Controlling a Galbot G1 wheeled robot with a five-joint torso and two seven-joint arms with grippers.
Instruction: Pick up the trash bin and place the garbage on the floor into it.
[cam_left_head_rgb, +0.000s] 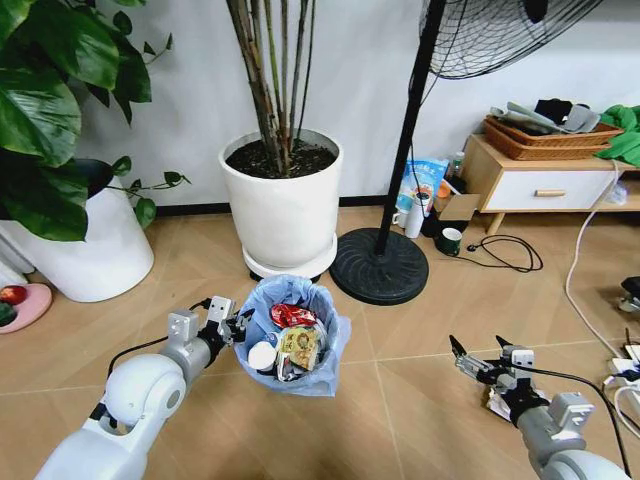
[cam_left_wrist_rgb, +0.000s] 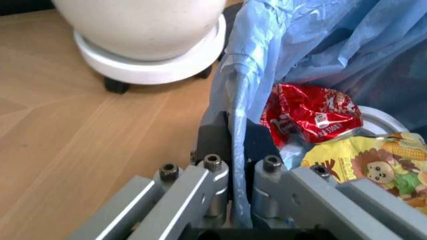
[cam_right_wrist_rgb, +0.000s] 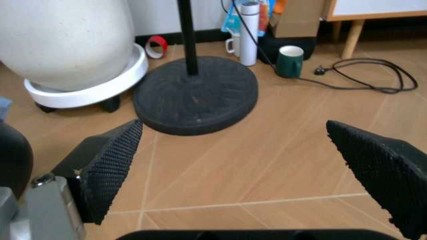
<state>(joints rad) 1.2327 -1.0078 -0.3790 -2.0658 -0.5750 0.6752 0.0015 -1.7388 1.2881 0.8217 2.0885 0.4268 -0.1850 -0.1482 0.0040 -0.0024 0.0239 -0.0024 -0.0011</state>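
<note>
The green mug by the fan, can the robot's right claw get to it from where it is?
Probably yes. The right claw is open and empty, and the green mug stands on bare floor ahead of it, beside the fan base. A white bottle, a white mug and a box stand close by, and a black cable lies off to the side.

Light tan herringbone floor (cam_left_head_rgb: 420, 400), light blue crinkly bag lining the trash bin (cam_left_head_rgb: 300, 300), red wrapper (cam_left_wrist_rgb: 307, 115), yellow cartoon-lion packet (cam_left_wrist_rgb: 373, 167), white plant pot (cam_left_head_rgb: 282, 205), black fan base (cam_left_head_rgb: 378, 265), dark green mug (cam_right_wrist_rgb: 290, 61).

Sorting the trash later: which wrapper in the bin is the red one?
The crumpled red packet at the far side of the trash bin, behind the yellow cartoon-printed wrapper and the white lid.
</note>
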